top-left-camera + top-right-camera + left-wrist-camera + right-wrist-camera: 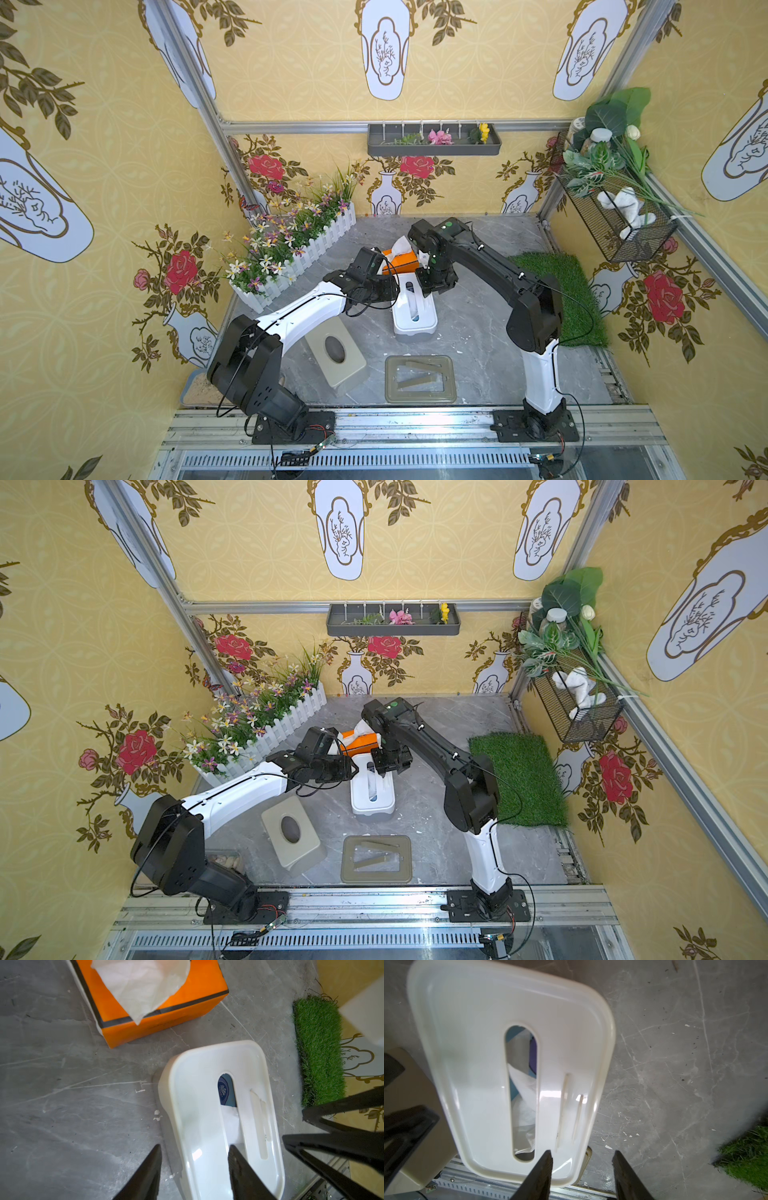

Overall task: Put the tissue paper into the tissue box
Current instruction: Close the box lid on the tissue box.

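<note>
The left gripper (195,1145) and right gripper (582,1151), jaws apart and empty, hover over the white tissue box (414,309) on the grey table (478,332); tissue paper (525,1088) lies inside, visible through the lid slot, an orange carton (203,987) just beyond.

a grey marble table (478,332) is seen in both top views. a white box (419,322) is set near its middle, with an orange box (401,262) just behind it, apart from it. a fenced flower planter (307,253) is laid along the rear left, a grass mat (569,299) at the right edge. a beige box (353,361) and an olive frame (450,380) are placed side by side at the front, not touching. small white scraps (156,1114) are scattered by the white box.
</note>
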Controlling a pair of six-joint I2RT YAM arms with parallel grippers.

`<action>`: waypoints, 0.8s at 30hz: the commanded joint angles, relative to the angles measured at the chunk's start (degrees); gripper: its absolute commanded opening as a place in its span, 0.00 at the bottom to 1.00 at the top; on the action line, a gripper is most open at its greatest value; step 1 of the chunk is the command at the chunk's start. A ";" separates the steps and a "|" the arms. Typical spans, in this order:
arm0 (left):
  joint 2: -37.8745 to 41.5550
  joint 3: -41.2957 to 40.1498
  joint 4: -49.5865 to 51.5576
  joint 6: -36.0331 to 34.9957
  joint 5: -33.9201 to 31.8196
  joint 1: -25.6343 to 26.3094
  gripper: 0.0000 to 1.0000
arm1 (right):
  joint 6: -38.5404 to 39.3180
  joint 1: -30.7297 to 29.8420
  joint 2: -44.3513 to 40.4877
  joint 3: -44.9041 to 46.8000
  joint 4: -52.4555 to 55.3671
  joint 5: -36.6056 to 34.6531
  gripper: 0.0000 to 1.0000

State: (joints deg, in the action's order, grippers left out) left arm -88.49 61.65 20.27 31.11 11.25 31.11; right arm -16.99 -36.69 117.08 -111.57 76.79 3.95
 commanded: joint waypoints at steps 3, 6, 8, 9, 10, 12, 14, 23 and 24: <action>-1.06 -0.92 1.40 -0.04 -2.10 0.02 0.54 | 7.85 -0.70 -2.26 2.70 -5.81 0.23 0.47; -3.39 -0.27 1.34 -0.24 -2.10 0.00 0.53 | 11.13 -1.77 -2.29 2.20 -7.25 0.72 0.47; -4.08 -0.24 1.19 0.22 -2.67 0.00 0.53 | 12.94 -2.22 -1.51 1.20 -6.98 0.86 0.46; -3.90 -0.53 0.56 0.42 -2.73 0.00 0.53 | 13.72 -2.45 -1.04 0.78 -6.81 0.73 0.46; -3.73 -0.72 0.17 0.59 -2.79 0.00 0.53 | 14.48 -2.60 -0.79 0.61 -6.93 0.80 0.45; -3.62 -0.12 0.41 0.62 -2.98 0.00 0.53 | 15.08 -2.78 -0.24 0.37 -7.23 0.49 0.45; -3.49 0.65 1.30 0.57 -3.45 -0.08 0.54 | 16.04 -2.84 0.36 0.30 -7.85 0.88 0.45; 0.76 -1.99 -1.08 4.54 1.10 -5.51 0.55 | 27.72 -3.38 0.49 2.75 -13.07 3.08 0.44; 0.81 -1.76 -0.73 4.25 1.15 -5.58 0.55 | 28.94 -3.39 0.50 3.14 -13.31 3.01 0.44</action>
State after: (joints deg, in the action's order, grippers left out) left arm -88.01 60.05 20.45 34.74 10.26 25.89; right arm 6.11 -40.07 118.13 -109.25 65.65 6.17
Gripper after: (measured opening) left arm 0.551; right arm 0.436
